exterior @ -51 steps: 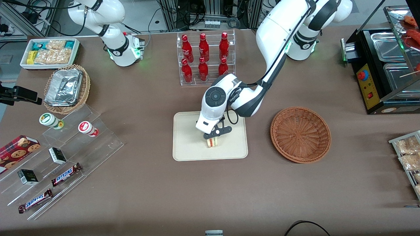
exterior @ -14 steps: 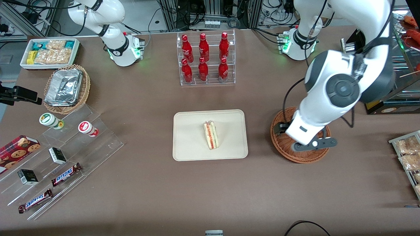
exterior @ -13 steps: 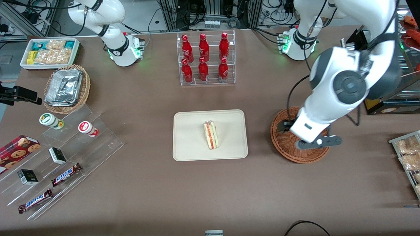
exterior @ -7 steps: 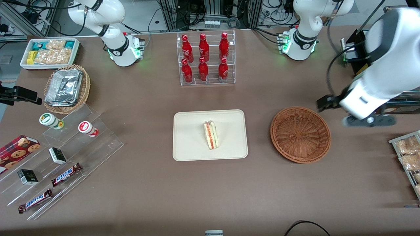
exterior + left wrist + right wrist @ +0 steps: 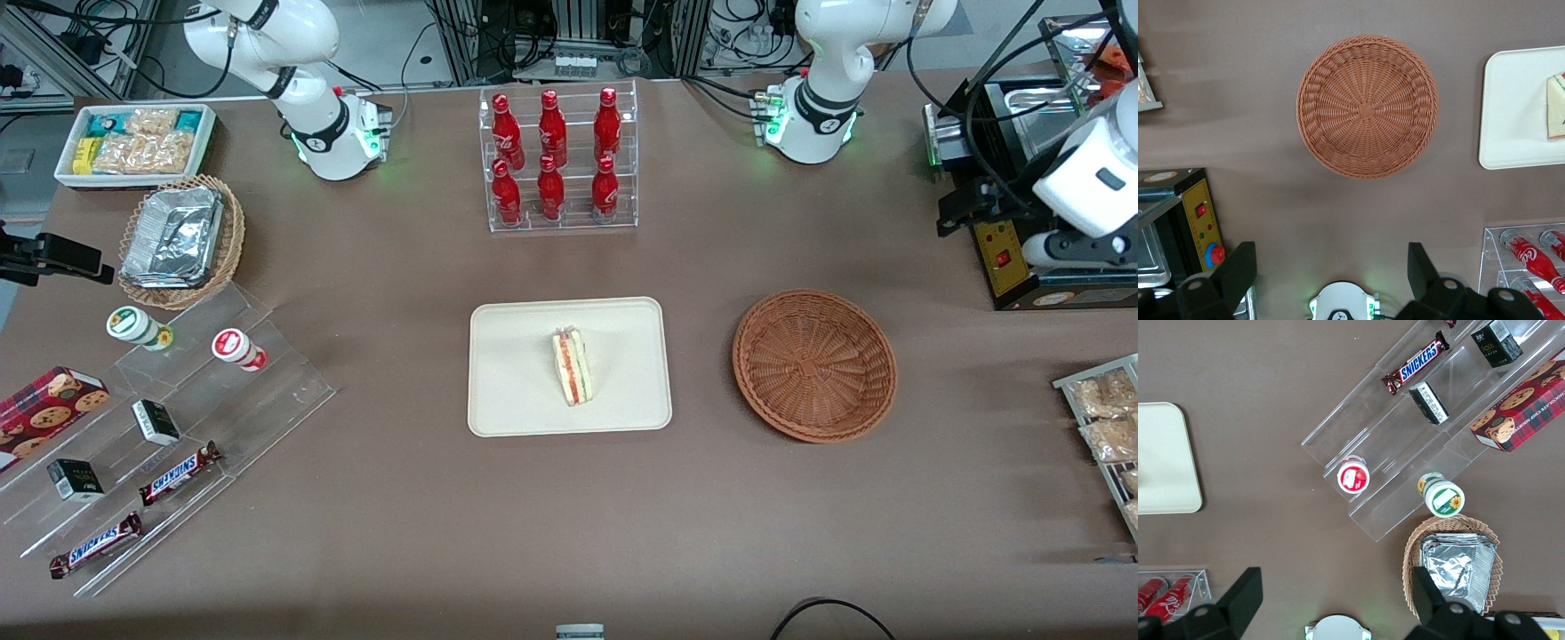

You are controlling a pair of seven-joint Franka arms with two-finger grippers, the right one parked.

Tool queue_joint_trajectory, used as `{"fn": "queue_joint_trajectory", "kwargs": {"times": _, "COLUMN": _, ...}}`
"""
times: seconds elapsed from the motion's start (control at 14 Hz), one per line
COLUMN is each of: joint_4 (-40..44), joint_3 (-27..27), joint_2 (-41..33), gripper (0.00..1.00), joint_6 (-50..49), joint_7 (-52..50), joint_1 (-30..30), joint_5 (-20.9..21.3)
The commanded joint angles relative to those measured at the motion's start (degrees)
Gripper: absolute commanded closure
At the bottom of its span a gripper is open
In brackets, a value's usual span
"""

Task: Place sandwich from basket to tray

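Sandwich [image 5: 572, 366] lay on the tray [image 5: 511, 391], near its middle, filling edge up, clear of every rim. Bare tray showed all round it (widest toward the parked arm's end). Basket [image 5: 814, 364] sat beside the tray toward the working arm's end, nothing in it, a strip of brown counter [image 5: 569, 516] between the two. Pincer [image 5: 1331, 273] hung high above the counter by the black appliance [image 5: 1005, 240], fingers [image 5: 1238, 273] spread wide apart, holding nothing. Bottle rack [image 5: 556, 160] stood farther from the front camera than the tray.

"SNICKERS" reads on the two chocolate bars [image 5: 180, 472] [image 5: 96, 544].
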Motion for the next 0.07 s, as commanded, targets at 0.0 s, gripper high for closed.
{"fn": "queue_joint_trajectory", "kwargs": {"times": 0.0, "joint_4": -1.9, "joint_3": -0.7, "joint_2": -2.2, "gripper": 0.00, "joint_6": -0.3, "joint_7": 0.0, "joint_1": 1.6, "joint_5": 0.2}}
